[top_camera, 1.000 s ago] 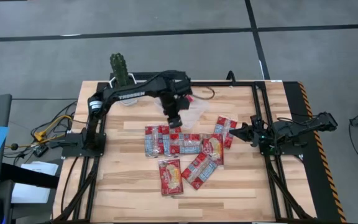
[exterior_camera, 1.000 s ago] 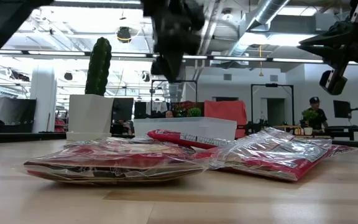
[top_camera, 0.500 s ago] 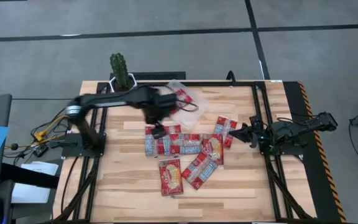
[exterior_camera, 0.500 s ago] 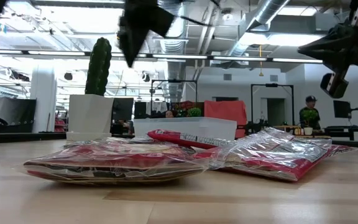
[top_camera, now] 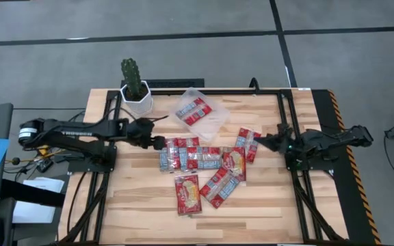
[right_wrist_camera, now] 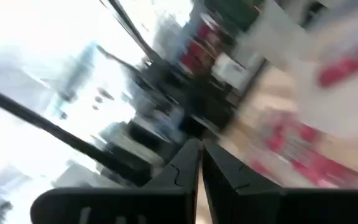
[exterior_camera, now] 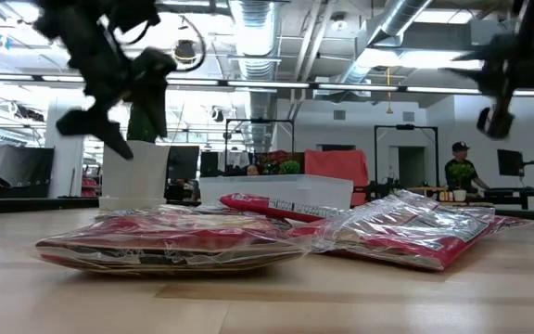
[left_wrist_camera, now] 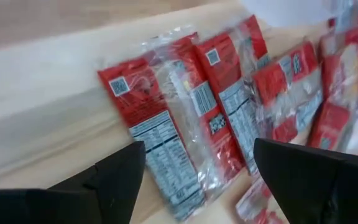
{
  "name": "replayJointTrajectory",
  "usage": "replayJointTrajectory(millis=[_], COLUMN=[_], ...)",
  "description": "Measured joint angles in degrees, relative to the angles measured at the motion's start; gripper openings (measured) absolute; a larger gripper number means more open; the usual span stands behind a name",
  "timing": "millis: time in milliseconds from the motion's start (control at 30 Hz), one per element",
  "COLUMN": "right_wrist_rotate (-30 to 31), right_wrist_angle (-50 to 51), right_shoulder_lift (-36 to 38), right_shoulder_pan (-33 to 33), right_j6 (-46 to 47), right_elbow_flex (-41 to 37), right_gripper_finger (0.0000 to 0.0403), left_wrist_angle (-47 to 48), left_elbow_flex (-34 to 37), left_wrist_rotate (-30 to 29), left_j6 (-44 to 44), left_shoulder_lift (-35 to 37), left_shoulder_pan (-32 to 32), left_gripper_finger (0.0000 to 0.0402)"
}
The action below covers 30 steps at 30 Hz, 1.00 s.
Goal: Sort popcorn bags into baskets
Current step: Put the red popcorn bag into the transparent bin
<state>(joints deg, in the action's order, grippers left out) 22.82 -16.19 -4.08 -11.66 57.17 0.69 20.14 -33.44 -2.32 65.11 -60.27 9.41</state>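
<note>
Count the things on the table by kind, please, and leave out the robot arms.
Popcorn bags: 9 (1 in the tray, 8 on the table, some overlapping, so this count is less sure)
Clear plastic tray: 1
Potted cactus: 1
Total: 11

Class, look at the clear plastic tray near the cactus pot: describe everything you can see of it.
The clear tray is a shallow, see-through plastic rectangle with rounded corners, lying flat on the wooden table near its far edge, turned at an angle. It sits beside the white cactus pot without touching it. One red popcorn bag lies inside, toward the end nearer the pot; the rest of the tray is bare. Neither gripper touches it. In the low view it shows as a pale wall behind the bags.
</note>
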Motion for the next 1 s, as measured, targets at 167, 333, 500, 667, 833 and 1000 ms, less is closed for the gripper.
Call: replayJointTrajectory(millis=[167,333,500,667,833,1000], right_wrist_rotate=[-4.96,-7.75,-5.69,-6.0,-6.07,-6.41], right_wrist_angle=[-13.86,2.16,24.92,25.45,17.49,14.47], right_shoulder_lift=[0.0,-1.83,-11.06,-25.36,-37.6,-46.09], right_shoulder_pan=[2.66,4.33,5.11,5.86,5.81,6.6], right_j6=[-12.11,-15.14,-11.09,-8.15,-7.63,-6.91], right_elbow_flex=[1.79,10.56,18.28,19.7,19.82,19.87], right_gripper_finger=[0.0047,0.0047,0.0047,0.0047,0.0047,0.0047], left_wrist_angle=[-7.11,-7.81,-8.35,-13.17,-23.56,-28.25], left_elbow_flex=[6.34,7.84,9.44,14.46,20.64,23.04], left_wrist_rotate=[0.37,-0.06,-1.53,-1.67,-1.86,-2.43], left_j6=[3.47,2.78,1.96,4.51,8.6,10.99], left_shoulder_lift=[1.2,1.18,1.18,1.16,1.16,1.19], left_shoulder_pan=[0.0,-0.02,-0.02,-0.02,-0.05,-0.1], left_gripper_finger=[0.0288,0.0288,0.0288,0.0288,0.0288,0.0288])
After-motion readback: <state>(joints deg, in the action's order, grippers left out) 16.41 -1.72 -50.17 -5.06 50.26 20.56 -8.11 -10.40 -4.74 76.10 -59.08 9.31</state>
